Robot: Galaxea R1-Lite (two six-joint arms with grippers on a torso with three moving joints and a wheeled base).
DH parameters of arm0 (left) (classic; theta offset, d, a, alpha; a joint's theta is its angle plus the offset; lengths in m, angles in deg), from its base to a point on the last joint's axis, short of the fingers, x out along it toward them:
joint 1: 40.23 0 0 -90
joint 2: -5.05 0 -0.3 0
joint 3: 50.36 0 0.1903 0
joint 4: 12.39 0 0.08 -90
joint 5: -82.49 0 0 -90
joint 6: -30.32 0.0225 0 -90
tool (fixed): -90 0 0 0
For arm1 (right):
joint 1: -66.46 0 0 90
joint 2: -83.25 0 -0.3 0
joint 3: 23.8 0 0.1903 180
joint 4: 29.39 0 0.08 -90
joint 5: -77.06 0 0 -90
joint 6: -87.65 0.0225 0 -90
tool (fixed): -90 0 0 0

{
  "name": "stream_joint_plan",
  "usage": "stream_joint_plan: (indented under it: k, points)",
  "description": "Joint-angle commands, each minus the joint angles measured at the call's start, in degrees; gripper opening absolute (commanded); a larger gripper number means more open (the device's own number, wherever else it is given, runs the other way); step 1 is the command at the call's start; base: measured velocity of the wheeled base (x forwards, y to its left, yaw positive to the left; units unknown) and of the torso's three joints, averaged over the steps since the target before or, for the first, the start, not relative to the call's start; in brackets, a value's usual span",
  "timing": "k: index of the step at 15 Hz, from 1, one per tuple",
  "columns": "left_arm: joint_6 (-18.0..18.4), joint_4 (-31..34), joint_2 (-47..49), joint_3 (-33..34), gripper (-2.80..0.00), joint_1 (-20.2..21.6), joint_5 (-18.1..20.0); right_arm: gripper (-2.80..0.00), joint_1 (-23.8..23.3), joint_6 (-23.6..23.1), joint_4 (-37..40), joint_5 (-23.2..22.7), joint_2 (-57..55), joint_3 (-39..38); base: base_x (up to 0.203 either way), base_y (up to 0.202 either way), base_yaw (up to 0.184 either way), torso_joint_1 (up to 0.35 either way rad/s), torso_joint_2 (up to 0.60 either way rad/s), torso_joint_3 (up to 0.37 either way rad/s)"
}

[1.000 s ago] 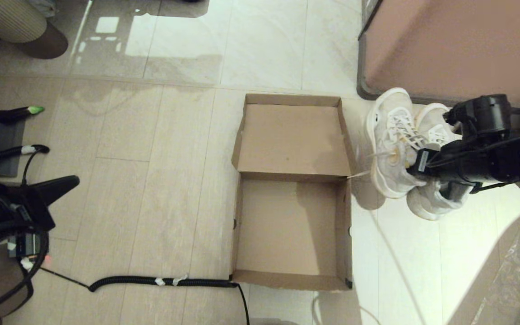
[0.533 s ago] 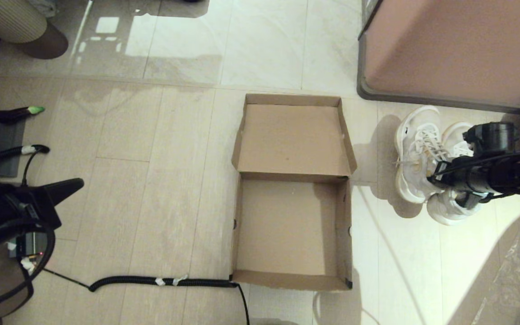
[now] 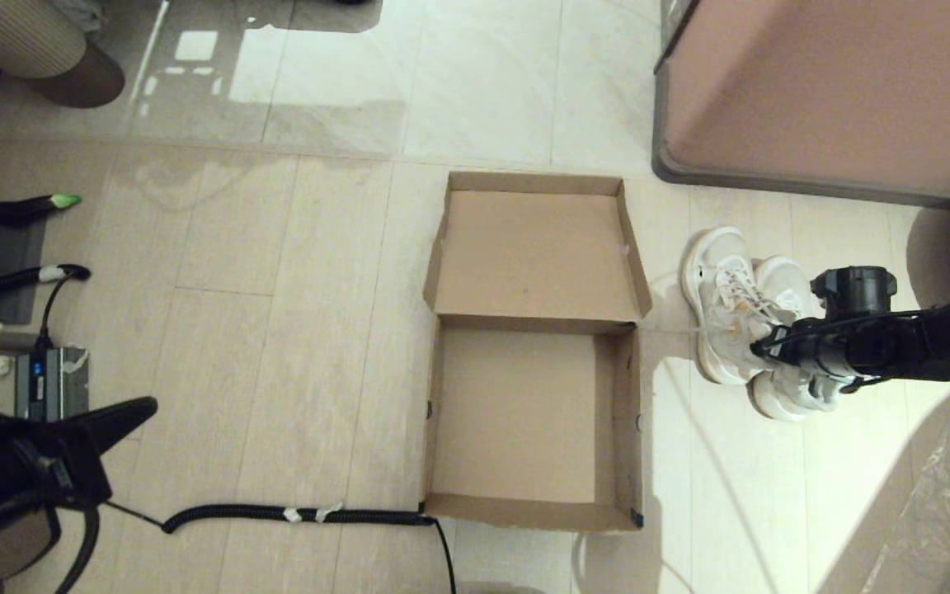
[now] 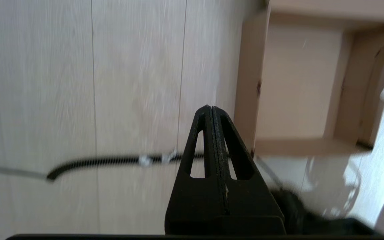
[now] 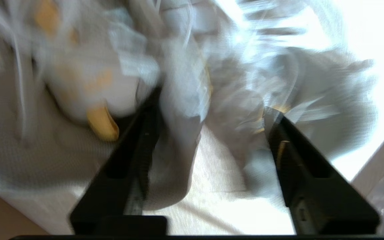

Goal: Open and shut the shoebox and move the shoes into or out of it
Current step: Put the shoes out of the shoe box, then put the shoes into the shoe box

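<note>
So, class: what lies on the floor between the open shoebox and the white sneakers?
Only pale tile and a thin white lace separate the shoebox from the sneakers, as the head view shows.

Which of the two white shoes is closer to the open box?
The shoe on the robot's left, with laces showing, lies closer to the shoebox. The other shoe sits farther out, partly under the right gripper.

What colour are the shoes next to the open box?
White, laces included. The shoes show best in the head view, on the floor beside the shoebox.

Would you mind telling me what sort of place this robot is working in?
Probably a room in a home: pale floor tiles, an open shoebox and sneakers on the floor, and a pinkish-brown, grey-rimmed block, perhaps furniture.
</note>
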Motion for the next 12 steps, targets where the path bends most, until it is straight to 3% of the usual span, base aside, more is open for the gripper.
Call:
stream_joint_plan:
  k: [1, 7, 9, 12]
  points:
    - [0.8, 0.6, -5.5, 4.3, -2.8, 0.2, -1.2, 0.0, -0.4, 0.1, 0.0, 0.0, 2.3, -1.2, 0.0, 0.0, 0.0, 0.0, 0.0, 0.0]
    - [2.7, 2.8, -21.5, 14.7, -2.8, 0.3, -8.1, 0.0, -0.3, -0.2, 0.0, -2.6, 16.5, -10.1, 0.0, 0.0, 0.0, 0.0, 0.0, 0.0]
    - [2.7, 5.1, -27.6, 17.1, -2.8, -0.1, -7.5, 0.0, 0.5, -0.3, -0.1, -2.9, 19.2, -11.6, 0.0, 0.0, 0.0, 0.0, 0.0, 0.0]
    - [2.7, 14.1, -39.5, 21.3, -2.8, -1.1, -4.7, 0.0, 0.8, -0.5, -0.1, -2.9, 22.0, -12.4, 0.0, 0.0, 0.0, 0.0, 0.0, 0.0]
